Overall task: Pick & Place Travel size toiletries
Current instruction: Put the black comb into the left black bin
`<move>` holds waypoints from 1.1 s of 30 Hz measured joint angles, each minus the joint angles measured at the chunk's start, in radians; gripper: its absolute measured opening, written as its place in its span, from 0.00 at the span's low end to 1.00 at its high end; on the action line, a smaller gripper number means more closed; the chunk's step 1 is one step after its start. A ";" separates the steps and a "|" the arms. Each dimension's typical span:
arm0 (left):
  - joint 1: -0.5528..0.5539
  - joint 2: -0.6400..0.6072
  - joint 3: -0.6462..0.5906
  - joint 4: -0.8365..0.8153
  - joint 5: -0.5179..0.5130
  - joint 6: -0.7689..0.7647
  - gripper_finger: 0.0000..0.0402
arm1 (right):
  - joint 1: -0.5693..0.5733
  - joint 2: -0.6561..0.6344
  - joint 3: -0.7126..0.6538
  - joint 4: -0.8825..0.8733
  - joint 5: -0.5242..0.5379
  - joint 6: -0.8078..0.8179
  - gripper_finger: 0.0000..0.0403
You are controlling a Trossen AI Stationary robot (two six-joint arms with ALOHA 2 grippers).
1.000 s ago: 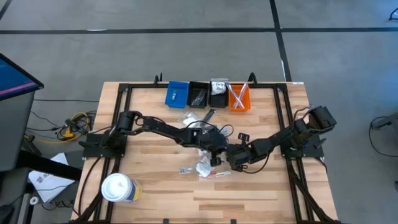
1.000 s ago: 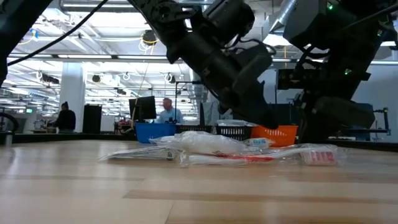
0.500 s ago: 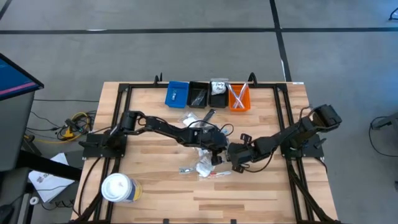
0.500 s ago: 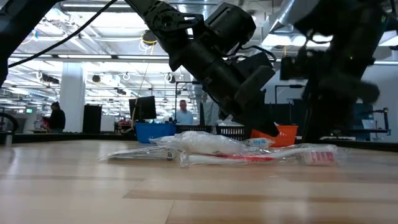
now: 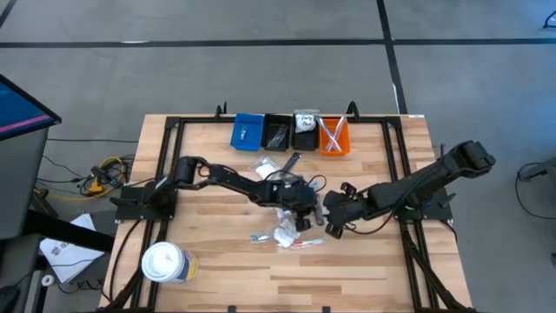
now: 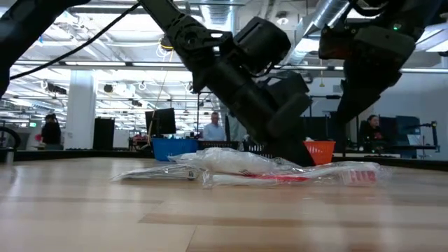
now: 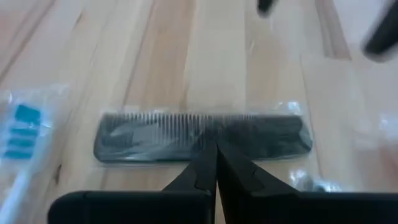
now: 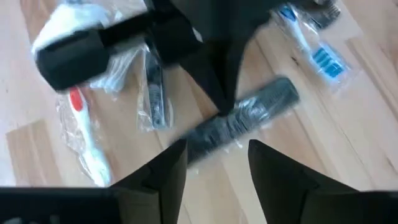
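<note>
Left wrist view: left gripper [image 7: 216, 163] fingers clenched, apparently pinning the bagged comb [image 7: 202, 135] mid-worktop so the right gripper [image 8: 211, 163], fingers released, can straddle it.

Bagged black comb [image 7: 202, 135] flat on table [image 7: 168, 56]

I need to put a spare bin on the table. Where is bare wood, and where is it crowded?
Bare wood lies along the near edge right of the white tub, and in the near right corner. The middle is crowded: toiletries, the left tool and the right tool. Bins fill the far edge.
</note>
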 joint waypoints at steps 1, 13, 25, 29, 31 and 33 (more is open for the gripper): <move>0.004 0.003 -0.001 0.003 0.007 -0.004 0.00 | 0.000 0.003 0.001 -0.007 0.000 0.005 0.41; 0.004 0.003 -0.001 -0.025 0.009 -0.026 0.00 | -0.086 0.009 -0.121 0.006 0.016 0.091 0.37; 0.004 0.003 -0.001 -0.027 0.010 -0.024 0.00 | -0.276 -0.051 -0.219 0.296 -0.218 0.084 0.47; 0.004 0.004 -0.002 -0.026 0.010 -0.024 0.00 | -0.310 -0.057 -0.220 0.333 -0.319 0.128 0.51; 0.004 0.004 -0.002 -0.025 0.010 -0.024 0.00 | -0.326 -0.057 -0.220 0.343 -0.359 0.143 0.53; 0.004 0.004 -0.002 -0.025 0.010 -0.024 0.00 | -0.331 -0.048 -0.220 0.353 -0.377 0.156 0.55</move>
